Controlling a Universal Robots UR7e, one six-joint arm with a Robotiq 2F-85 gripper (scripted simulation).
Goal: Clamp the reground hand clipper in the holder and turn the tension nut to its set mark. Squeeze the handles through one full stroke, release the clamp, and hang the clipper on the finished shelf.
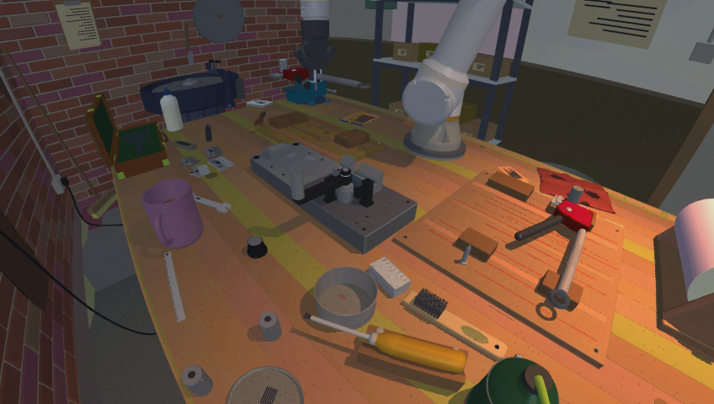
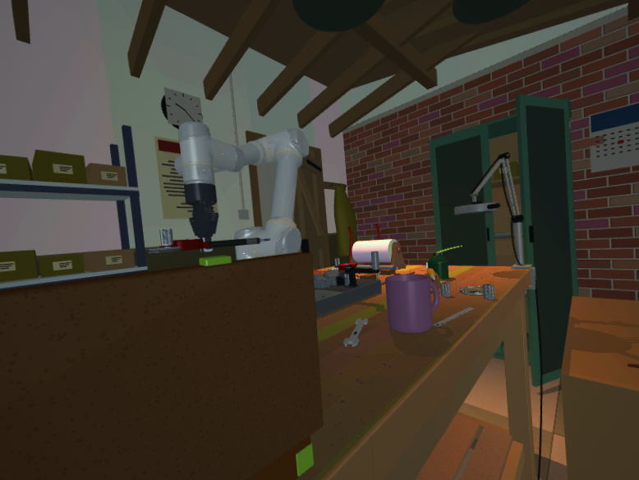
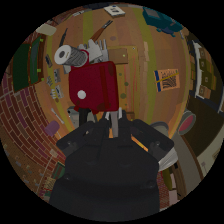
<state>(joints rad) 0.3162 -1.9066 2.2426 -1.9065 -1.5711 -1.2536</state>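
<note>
The red hand clipper (image 3: 93, 87) hangs in the air over the far end of the bench, and my gripper (image 3: 115, 118) is closed on its pale handle just behind the red body. Its knurled grey tension nut (image 3: 71, 56) and the toothed blade (image 3: 95, 49) point away from me. From the side the clipper (image 1: 296, 75) shows above the blue vise (image 1: 305, 92), with its handles (image 1: 340, 81) reaching right under my gripper (image 1: 313, 75). The grey holder (image 1: 333, 191) sits mid-bench with its black clamp (image 1: 350, 186). A second red clipper (image 1: 571, 220) lies on the board at right.
A wooden board (image 1: 516, 260) with blocks covers the right of the bench. A purple mug (image 1: 173, 213), round tin (image 1: 345, 296), wire brush (image 1: 451, 320) and orange oiler (image 1: 411, 348) lie nearer. The grinder (image 1: 193, 92) and metal shelving (image 1: 441, 45) stand behind.
</note>
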